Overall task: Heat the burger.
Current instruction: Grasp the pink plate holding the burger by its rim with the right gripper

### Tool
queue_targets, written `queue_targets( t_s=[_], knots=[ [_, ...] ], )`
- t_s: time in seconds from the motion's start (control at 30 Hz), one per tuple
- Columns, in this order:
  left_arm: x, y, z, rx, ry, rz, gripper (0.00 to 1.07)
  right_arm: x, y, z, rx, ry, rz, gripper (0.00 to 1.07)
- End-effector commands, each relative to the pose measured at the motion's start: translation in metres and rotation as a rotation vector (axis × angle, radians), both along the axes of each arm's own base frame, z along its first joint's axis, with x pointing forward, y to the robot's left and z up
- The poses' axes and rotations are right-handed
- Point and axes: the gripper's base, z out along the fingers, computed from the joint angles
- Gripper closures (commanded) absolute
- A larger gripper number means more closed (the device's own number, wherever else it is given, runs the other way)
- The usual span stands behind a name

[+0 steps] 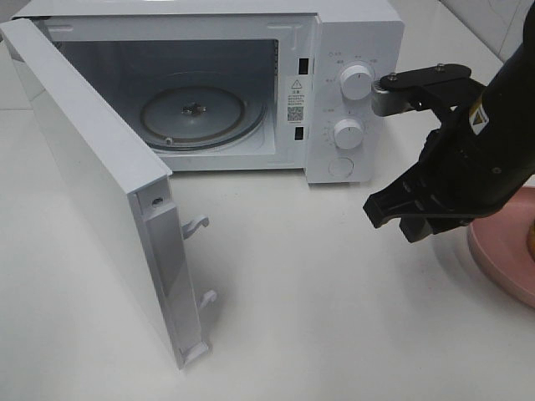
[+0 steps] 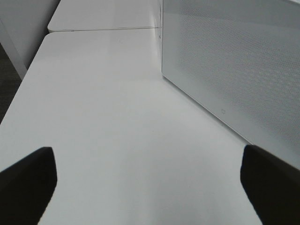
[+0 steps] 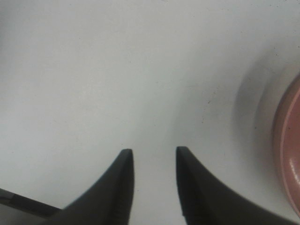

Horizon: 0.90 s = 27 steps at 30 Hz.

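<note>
We are hovering our right hand [image 3: 153, 151], slightly apart and empty; we are judging the burger [image 1: 532, 241] (soft, layered) wants gentle bun-side pinching.

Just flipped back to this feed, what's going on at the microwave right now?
The microwave stands with its door swung wide open and the glass turntable inside bare, so nothing is in the oven yet. The right gripper hovers over the table between the microwave and the pink plate. Its jaws are a little apart with nothing between them. The left gripper is wide open and empty, low over the table by the door's outer side.
</note>
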Motion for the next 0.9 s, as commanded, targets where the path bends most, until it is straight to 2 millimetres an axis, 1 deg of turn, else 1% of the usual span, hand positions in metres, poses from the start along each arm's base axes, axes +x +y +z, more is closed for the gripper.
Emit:
queue_targets(
  t_s=[0.03, 0.07, 0.1, 0.13, 0.17, 0.27, 0.33, 0.37, 0.4, 0.43, 0.47, 0.5, 0.57, 0.6, 0.63, 0.67, 0.73, 0.77, 0.8, 0.87, 0.9],
  knots=[
    [-0.003, 0.000, 0.000, 0.000, -0.023, 0.004, 0.07, 0.000, -0.002, 0.005, -0.032, -0.009, 0.059, 0.42],
    [-0.003, 0.000, 0.000, 0.000, -0.023, 0.004, 0.07, -0.001, -0.002, 0.006, -0.036, -0.011, 0.068, 0.37],
    [-0.003, 0.000, 0.000, 0.000, -0.023, 0.004, 0.07, -0.001, -0.002, 0.006, -0.036, -0.011, 0.068, 0.37],
    [-0.003, 0.000, 0.000, 0.000, -0.023, 0.004, 0.07, -0.001, -0.003, 0.007, -0.045, -0.020, 0.088, 0.25],
    [-0.003, 0.000, 0.000, 0.000, -0.023, 0.004, 0.07, 0.000, -0.005, 0.008, -0.067, -0.031, 0.104, 0.20],
    [-0.003, 0.000, 0.000, 0.000, -0.023, 0.004, 0.07, 0.001, -0.008, 0.009, -0.072, -0.032, 0.096, 0.19],
    [-0.003, 0.000, 0.000, 0.000, -0.023, 0.004, 0.07, 0.004, -0.022, 0.008, -0.099, -0.002, 0.057, 0.20],
    [-0.003, 0.000, 0.000, 0.000, -0.023, 0.004, 0.07, 0.004, -0.022, 0.008, -0.099, -0.002, 0.057, 0.20],
    [-0.003, 0.000, 0.000, 0.000, -0.023, 0.004, 0.07, 0.005, -0.026, 0.008, -0.111, 0.004, 0.049, 0.21],
    [-0.003, 0.000, 0.000, 0.000, -0.023, 0.004, 0.07, 0.006, -0.034, 0.007, -0.136, 0.023, 0.033, 0.22],
    [-0.003, 0.000, 0.000, 0.000, -0.023, 0.004, 0.07, 0.006, -0.034, 0.007, -0.136, 0.023, 0.033, 0.22],
    [-0.003, 0.000, 0.000, 0.000, -0.023, 0.004, 0.07, 0.008, -0.043, 0.007, -0.155, 0.034, 0.006, 0.23],
    [-0.003, 0.000, 0.000, 0.000, -0.023, 0.004, 0.07, 0.009, -0.046, 0.007, -0.159, 0.038, -0.006, 0.24],
    [-0.003, 0.000, 0.000, 0.000, -0.023, 0.004, 0.07, 0.011, -0.054, 0.007, -0.165, 0.043, -0.034, 0.24],
    [-0.003, 0.000, 0.000, 0.000, -0.023, 0.004, 0.07, 0.011, -0.054, 0.007, -0.165, 0.043, -0.034, 0.24],
    [-0.003, 0.000, 0.000, 0.000, -0.023, 0.004, 0.07, 0.012, -0.062, 0.007, -0.167, 0.052, -0.064, 0.25],
    [-0.003, 0.000, 0.000, 0.000, -0.023, 0.004, 0.07, 0.013, -0.064, 0.006, -0.169, 0.056, -0.074, 0.25],
    [-0.003, 0.000, 0.000, 0.000, -0.023, 0.004, 0.07, 0.013, -0.070, 0.006, -0.173, 0.067, -0.097, 0.26],
    [-0.003, 0.000, 0.000, 0.000, -0.023, 0.004, 0.07, 0.013, -0.070, 0.006, -0.173, 0.067, -0.097, 0.26],
    [-0.003, 0.000, 0.000, 0.000, -0.023, 0.004, 0.07, 0.015, -0.079, 0.006, -0.173, 0.071, -0.127, 0.27],
    [-0.003, 0.000, 0.000, 0.000, -0.023, 0.004, 0.07, 0.015, -0.079, 0.006, -0.173, 0.071, -0.127, 0.27]
  ],
)
